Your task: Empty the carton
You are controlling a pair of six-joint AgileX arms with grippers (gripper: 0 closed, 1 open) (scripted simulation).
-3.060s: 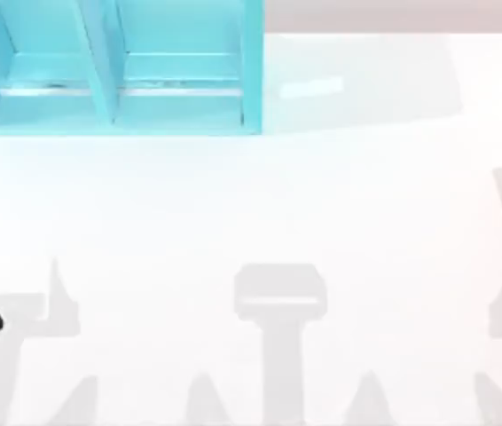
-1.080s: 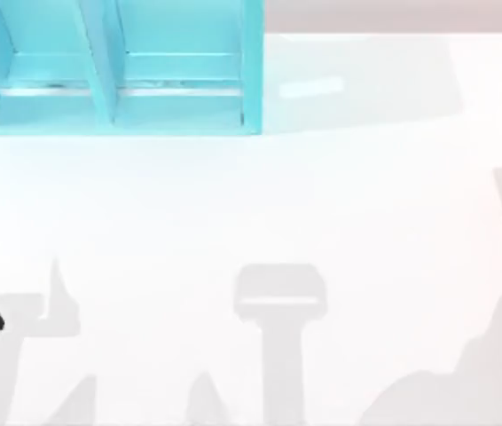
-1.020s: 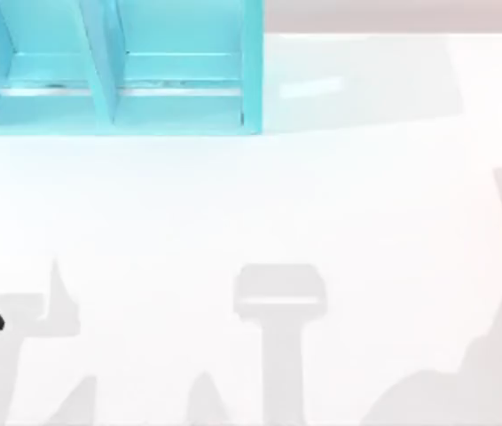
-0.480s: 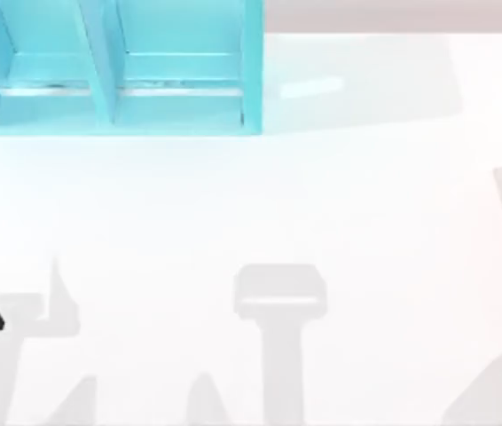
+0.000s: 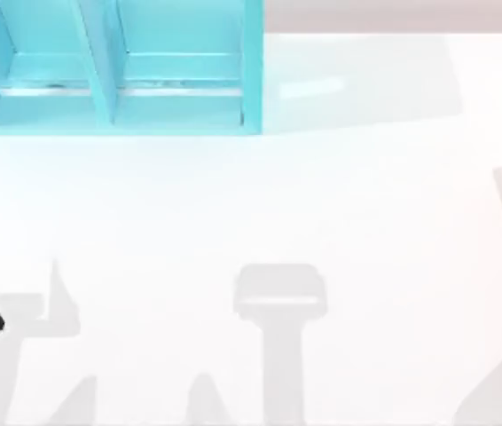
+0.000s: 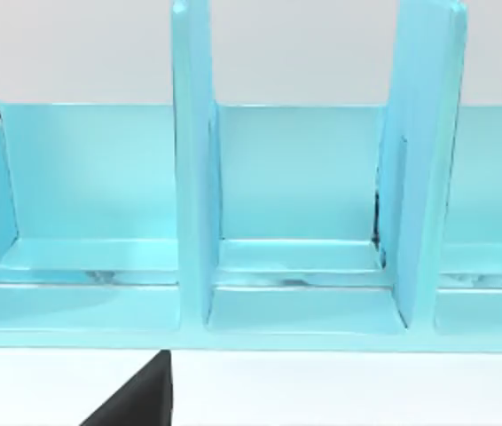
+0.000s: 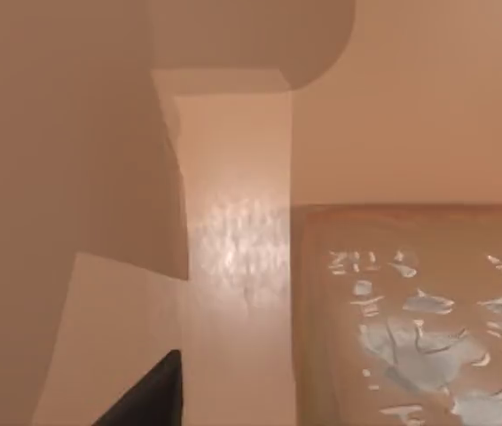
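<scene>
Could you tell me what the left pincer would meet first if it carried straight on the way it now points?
Probably the turquoise shelf: the left wrist view faces its middle compartment squarely, with bare white table before it.

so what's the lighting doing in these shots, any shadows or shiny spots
Top view: soft grey shadows fall across the bright white table, and a pale glint lies beside the turquoise divided shelf unit. Left wrist view: the shelf floors carry small streaky reflections. Right wrist view: warm tan light, with a mottled sheen on the brown surface.
</scene>
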